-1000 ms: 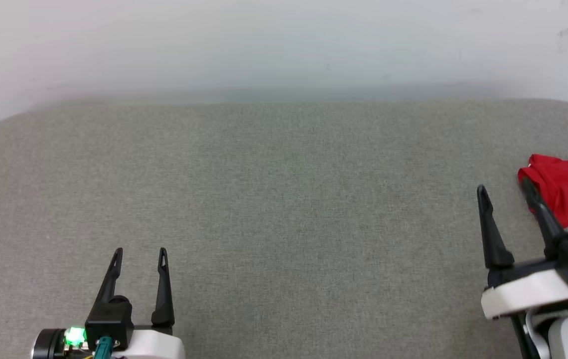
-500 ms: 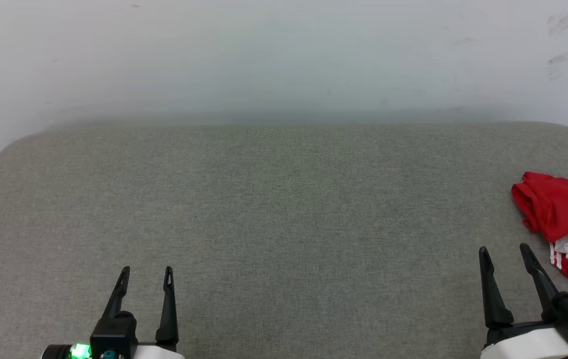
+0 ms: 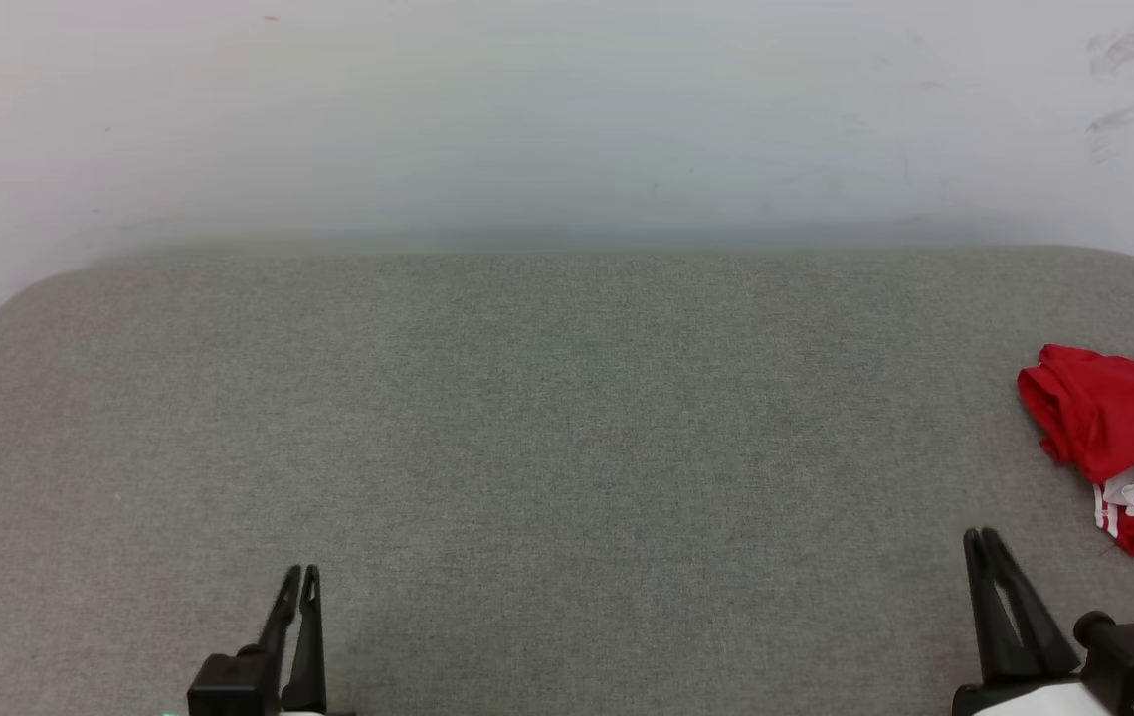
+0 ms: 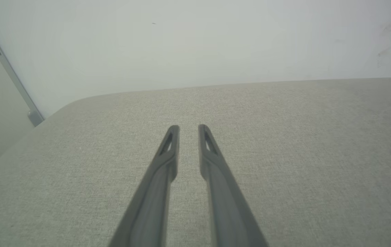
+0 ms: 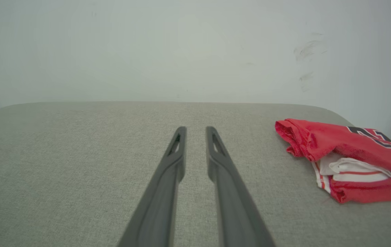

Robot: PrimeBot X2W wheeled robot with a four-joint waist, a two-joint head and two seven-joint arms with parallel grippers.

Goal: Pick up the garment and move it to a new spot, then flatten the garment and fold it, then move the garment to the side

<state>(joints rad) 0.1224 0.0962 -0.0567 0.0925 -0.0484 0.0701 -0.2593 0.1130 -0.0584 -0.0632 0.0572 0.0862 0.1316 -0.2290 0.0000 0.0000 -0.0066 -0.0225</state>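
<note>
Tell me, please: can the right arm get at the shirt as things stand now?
Probably yes. The shirt lies just ahead and to the right of the right tool, on the cushion, and nothing stands between them.

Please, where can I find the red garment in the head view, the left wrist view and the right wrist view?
Head view: the garment lies at the right edge, on the grey cushion.
Left wrist view: the camera faces the cushion's left corner and the white wall.
Right wrist view: right of centre, apart from the right end effector.
Shared landmark: the dark scuff marks on the wall, upper right.
</note>
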